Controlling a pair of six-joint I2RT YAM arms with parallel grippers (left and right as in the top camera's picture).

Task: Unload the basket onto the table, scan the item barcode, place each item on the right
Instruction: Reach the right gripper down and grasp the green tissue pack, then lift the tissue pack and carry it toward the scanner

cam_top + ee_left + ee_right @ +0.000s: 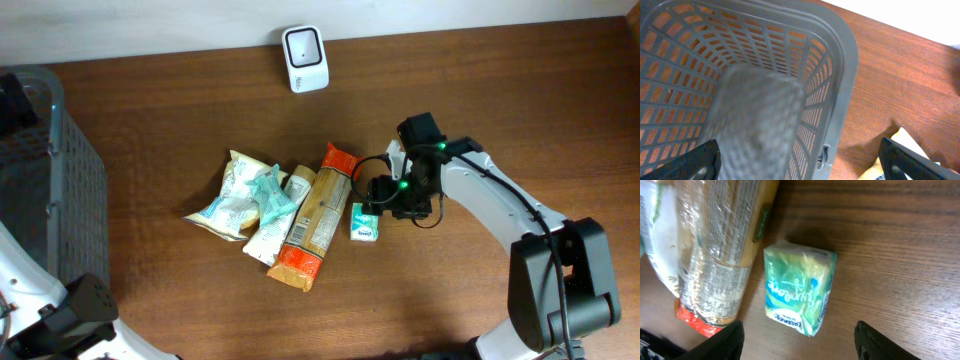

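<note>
A small green and white soft pack [364,222] lies flat on the brown table, just right of a pile of snacks. In the right wrist view the same pack [800,292] sits ahead of my right gripper [800,345], whose dark fingers stand wide apart and touch nothing. From overhead, the right gripper [388,195] hovers at the pack's upper right. The white barcode scanner [304,58] stands at the table's far edge. My left gripper [800,162] is open over the rim of a grey basket [840,65], holding nothing.
The pile holds a long cracker sleeve with red ends [315,215], a white packet [272,225] and a pale crinkled bag [232,195]. The cracker sleeve [725,245] lies close to the pack's left side. The grey mesh basket [50,180] fills the left edge.
</note>
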